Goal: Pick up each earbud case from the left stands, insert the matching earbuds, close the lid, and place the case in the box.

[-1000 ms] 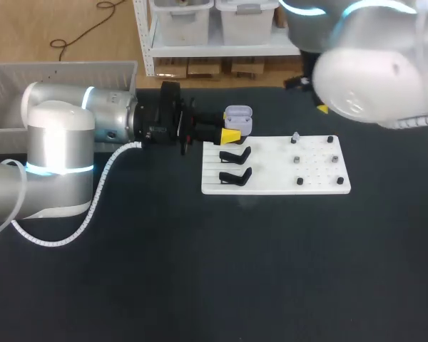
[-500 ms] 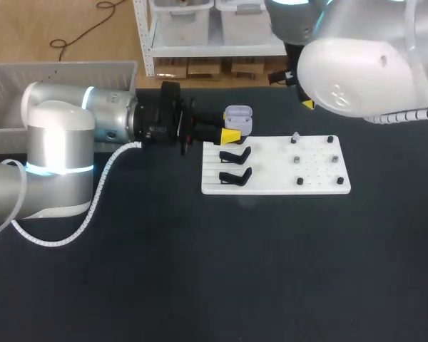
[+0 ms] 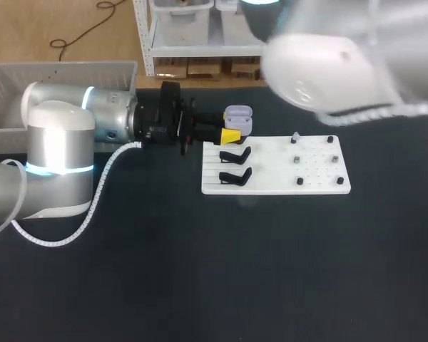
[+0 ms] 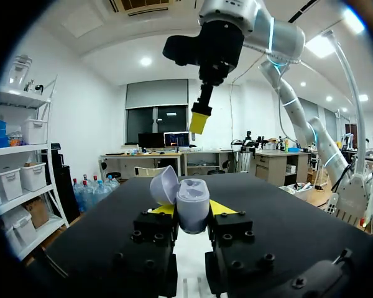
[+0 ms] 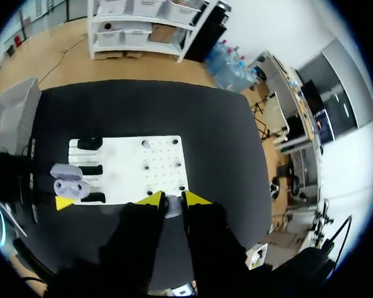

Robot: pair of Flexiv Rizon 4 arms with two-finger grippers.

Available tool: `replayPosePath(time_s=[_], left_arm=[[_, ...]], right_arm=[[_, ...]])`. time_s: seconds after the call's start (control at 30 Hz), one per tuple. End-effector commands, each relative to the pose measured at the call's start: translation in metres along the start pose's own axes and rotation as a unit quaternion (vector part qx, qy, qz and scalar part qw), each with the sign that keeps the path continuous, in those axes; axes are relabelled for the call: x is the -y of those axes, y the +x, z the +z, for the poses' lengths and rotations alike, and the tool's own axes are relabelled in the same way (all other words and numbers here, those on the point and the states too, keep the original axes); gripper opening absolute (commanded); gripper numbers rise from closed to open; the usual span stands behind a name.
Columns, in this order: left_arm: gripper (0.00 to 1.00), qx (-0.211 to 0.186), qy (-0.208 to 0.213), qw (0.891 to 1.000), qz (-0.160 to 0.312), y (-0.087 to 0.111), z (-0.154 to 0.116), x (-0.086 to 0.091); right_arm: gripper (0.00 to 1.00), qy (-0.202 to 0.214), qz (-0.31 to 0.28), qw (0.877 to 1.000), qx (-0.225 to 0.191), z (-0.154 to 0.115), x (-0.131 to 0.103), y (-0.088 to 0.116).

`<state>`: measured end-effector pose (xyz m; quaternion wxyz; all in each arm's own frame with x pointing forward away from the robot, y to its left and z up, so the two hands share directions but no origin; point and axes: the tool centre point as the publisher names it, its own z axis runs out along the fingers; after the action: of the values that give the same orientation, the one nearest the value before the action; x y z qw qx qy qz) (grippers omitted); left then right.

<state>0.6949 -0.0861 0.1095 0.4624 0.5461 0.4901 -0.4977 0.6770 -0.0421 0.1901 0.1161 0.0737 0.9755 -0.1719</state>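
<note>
Our left gripper clamped on open lilac earbud case, lifted off stands, just beside white board. Our right gripper pinches small earbud, high above table. Insertion, lid closing, placing in box not yet done.

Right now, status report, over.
Left tool shut on open earbud case. Right tool high above table, shut on small grey earbud. Nothing between them.
</note>
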Motion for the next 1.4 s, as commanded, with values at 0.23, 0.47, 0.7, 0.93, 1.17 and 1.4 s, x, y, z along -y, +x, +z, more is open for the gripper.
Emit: replayPosePath(time_s=[0.23, 0.47, 0.7, 0.93, 1.17, 1.4], left_arm=[[0.0, 0.002, -0.001, 1.0, 0.001, 0.001, 0.0, 0.0], [0.0, 0.002, -0.001, 1.0, 0.001, 0.001, 0.0, 0.0], [0.0, 0.002, -0.001, 1.0, 0.001, 0.001, 0.0, 0.0], [0.0, 0.002, -0.001, 1.0, 0.001, 0.001, 0.0, 0.0], [0.0, 0.002, -0.001, 1.0, 0.001, 0.001, 0.0, 0.0], [0.0, 0.002, -0.001, 1.0, 0.001, 0.001, 0.0, 0.0]], right_arm=[[0.0, 0.056, 0.114, 0.988, -0.087, -0.011, -0.029, -0.004], [0.0, 0.056, 0.114, 0.988, -0.087, -0.011, -0.029, -0.004], [0.0, 0.056, 0.114, 0.988, -0.087, -0.011, -0.029, -0.004], [0.0, 0.046, 0.161, 0.977, -0.133, -0.026, -0.039, -0.009], [0.0, 0.024, 0.201, 0.964, -0.172, -0.049, -0.043, -0.009], [0.0, 0.041, 0.201, 0.965, -0.164, -0.057, -0.058, -0.003]])
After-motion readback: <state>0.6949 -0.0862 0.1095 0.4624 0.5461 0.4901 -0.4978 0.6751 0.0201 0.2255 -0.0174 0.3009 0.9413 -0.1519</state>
